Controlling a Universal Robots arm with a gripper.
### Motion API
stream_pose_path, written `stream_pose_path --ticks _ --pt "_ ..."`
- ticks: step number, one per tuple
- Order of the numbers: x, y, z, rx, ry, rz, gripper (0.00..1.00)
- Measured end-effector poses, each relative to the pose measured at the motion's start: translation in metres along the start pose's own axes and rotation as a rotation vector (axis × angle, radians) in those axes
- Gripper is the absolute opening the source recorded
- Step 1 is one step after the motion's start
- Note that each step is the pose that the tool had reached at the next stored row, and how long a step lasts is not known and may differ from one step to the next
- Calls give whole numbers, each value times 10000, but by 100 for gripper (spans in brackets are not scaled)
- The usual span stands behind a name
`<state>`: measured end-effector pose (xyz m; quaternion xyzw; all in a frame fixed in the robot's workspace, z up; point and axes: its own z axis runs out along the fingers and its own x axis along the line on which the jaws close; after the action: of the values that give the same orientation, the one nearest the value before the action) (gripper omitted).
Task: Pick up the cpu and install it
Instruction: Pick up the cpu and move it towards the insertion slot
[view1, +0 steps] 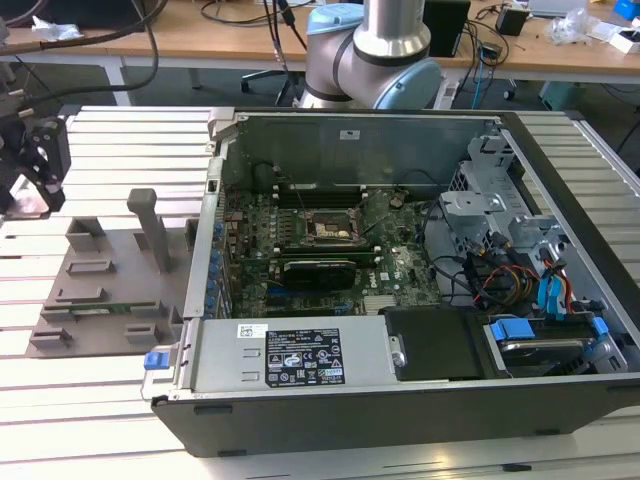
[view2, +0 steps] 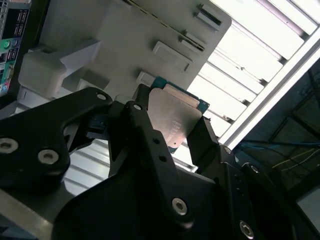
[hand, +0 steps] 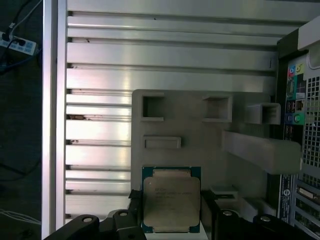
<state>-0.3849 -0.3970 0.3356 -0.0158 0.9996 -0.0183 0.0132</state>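
Note:
In both wrist views the cpu (hand: 171, 207) (view2: 175, 117) is a flat silvery square on a green-rimmed base, held between the two black fingers of my gripper (hand: 171, 199) (view2: 172, 122), which is shut on its opposite edges. It hangs above the grey holder tray (hand: 200, 125) (view2: 125, 35). In the exterior view my gripper (view1: 35, 165) is at the far left, above the slatted table and beyond the tray (view1: 110, 285). The black socket frame (view1: 328, 228) lies on the motherboard inside the open computer case, well toward the exterior view's right of my gripper.
The open computer case (view1: 400, 400) takes up the middle and right of the slatted aluminium table (view1: 90, 420). A grey upright post (view1: 150, 225) rises from the tray. Cables and drive bays (view1: 530, 270) fill the case's right side. The arm's base (view1: 375, 50) stands behind the case.

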Motion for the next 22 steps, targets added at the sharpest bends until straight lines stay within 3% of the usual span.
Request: stream_pose_path --ticks 22 --pt "-8 -12 -315 0 0 0 55"
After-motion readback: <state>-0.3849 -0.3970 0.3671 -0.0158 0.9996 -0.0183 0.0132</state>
